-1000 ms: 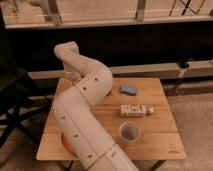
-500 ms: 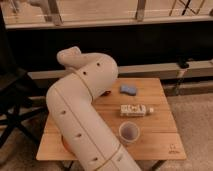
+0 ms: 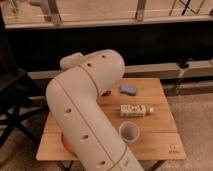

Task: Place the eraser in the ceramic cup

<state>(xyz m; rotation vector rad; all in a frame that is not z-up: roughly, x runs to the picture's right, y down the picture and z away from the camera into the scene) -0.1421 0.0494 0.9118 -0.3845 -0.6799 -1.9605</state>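
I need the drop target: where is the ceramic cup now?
In the camera view, the ceramic cup stands near the table's front edge, just in front of the lying white bottle; the gripper is hidden behind the arm.

ceramic cup (image 3: 129, 132): pale whitish | eraser (image 3: 128, 89): blue | table (image 3: 161, 136): tan | arm (image 3: 82, 112): cream

Pale ceramic cup (image 3: 129, 132) upright at front; blue eraser (image 3: 128, 89) flat farther back, apart.

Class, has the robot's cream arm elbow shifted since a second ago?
Yes: the cream elbow swung right, toward the blue rectangular eraser on the wooden table; the hand is hidden behind it.
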